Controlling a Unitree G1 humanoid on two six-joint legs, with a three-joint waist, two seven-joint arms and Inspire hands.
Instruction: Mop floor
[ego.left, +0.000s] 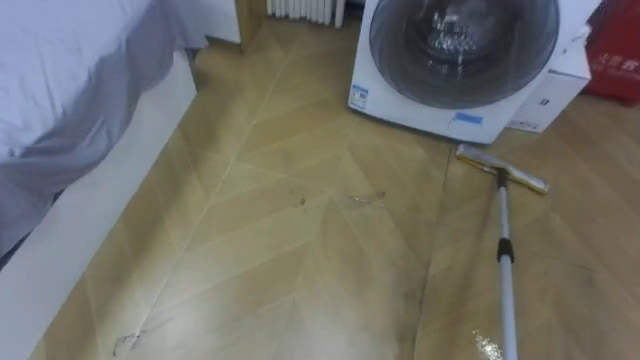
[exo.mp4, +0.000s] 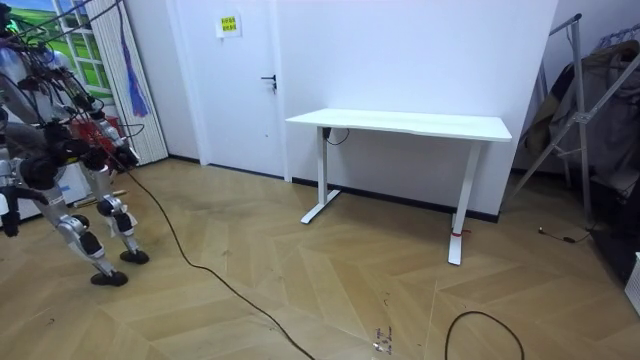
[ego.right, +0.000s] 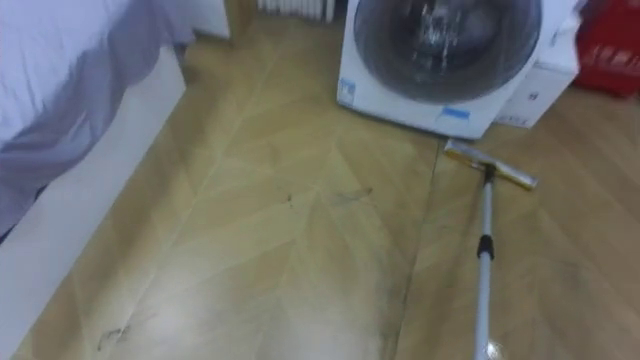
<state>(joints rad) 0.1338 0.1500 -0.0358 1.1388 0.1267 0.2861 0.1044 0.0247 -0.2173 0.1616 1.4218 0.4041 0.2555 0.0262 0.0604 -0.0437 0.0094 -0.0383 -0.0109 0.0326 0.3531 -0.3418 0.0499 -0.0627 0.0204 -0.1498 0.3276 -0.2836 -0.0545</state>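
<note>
Washing machine (ego.left: 455, 60): white, with its round glass door closed. What is inside the drum cannot be made out.
White box (ego.left: 550, 95): touches the machine's right side.
Red container (ego.left: 615, 65): stands beyond the box. Its contents are hidden.
Mop (ego.left: 503, 215): its flat yellowish head lies on the floor, just in front of the machine's right corner and apart from it. The silver handle has a dark collar and runs to the lower edge of the eye views.
Floor (ego.left: 300, 260): herringbone wood with dark specks mid-floor and a shiny wet patch by the handle.
Bed (ego.left: 70, 120): on the left, with a grey sheet hanging over its white base.
Robot hand, left and right: cannot tell whether open, closed or gripping.
Robot: stands bent forward at the room view's left, well apart from the white table (exo.mp4: 400, 125).
</note>
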